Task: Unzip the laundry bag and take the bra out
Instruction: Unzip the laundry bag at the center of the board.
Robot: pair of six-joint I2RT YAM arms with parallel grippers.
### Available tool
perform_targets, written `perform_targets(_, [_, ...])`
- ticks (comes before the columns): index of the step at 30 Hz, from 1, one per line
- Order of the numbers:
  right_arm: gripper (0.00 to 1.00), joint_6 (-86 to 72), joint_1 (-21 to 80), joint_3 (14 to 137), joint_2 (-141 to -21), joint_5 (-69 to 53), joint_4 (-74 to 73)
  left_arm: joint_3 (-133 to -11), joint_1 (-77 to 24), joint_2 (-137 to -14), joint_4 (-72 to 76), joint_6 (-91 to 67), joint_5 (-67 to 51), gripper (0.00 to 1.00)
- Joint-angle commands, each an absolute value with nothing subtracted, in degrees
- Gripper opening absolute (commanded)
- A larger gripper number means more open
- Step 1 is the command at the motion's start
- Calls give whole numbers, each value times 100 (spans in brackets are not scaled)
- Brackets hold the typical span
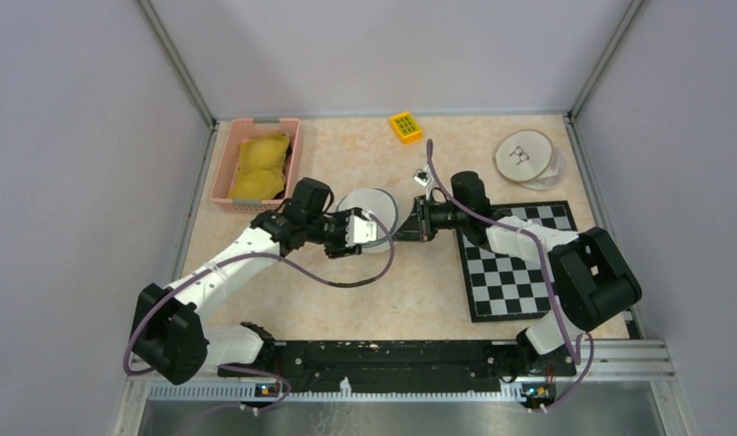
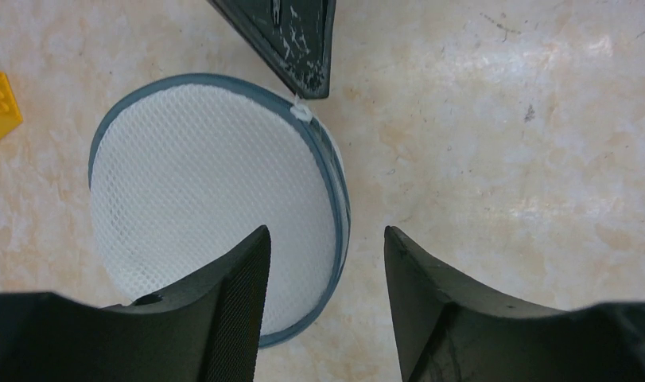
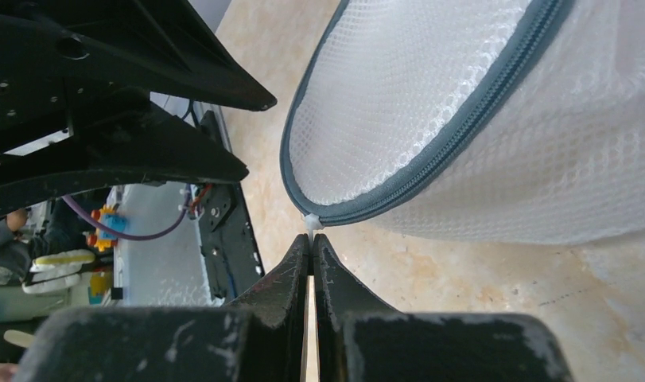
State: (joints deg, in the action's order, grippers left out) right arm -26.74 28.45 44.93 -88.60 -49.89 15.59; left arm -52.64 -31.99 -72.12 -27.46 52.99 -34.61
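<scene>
The laundry bag is a round white mesh pouch with a grey-blue zipper round its rim, held up at one edge mid-table. It also shows in the left wrist view and the right wrist view. My right gripper is shut on the small white zipper pull at the bag's edge; its tips also show in the left wrist view. My left gripper is open just above the bag's rim, one finger over the mesh and one over the table. No bra shows through the mesh.
A pink basket holding yellow padded fabric stands at the back left. A yellow toy block lies at the back, round white mesh bags at the back right. A checkerboard lies under the right arm.
</scene>
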Motion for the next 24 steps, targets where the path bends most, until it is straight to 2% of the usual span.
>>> perform_targets(1, [0, -2864, 2922, 4526, -8789, -5106, 1944, -5467, -3355, -7221, -2512, 4923, -3619, 60])
perform_targets(6, [0, -2924, 2944, 4565, -8806, -5139, 1971, -5497, -3594, -7608, -2090, 4720, -3279, 57])
perform_targets(10, [0, -2870, 2944, 4587, -8775, -5150, 1900, -5485, -3719, -7859, -2039, 4746, -2891, 46])
perform_targets(12, [0, -2819, 2931, 4579, -8756, -5135, 1839, -5420, -3722, -7868, -2009, 4770, -2691, 35])
perform_targets(16, [0, -2826, 2802, 4567, -8779, -5195, 1828, -5288, -3722, -7753, -2076, 4840, -2412, 1])
perform_targets(24, [0, -2612, 2380, 4592, -8787, -5146, 1556, -4935, -3702, -7342, -2385, 5220, -1927, 0])
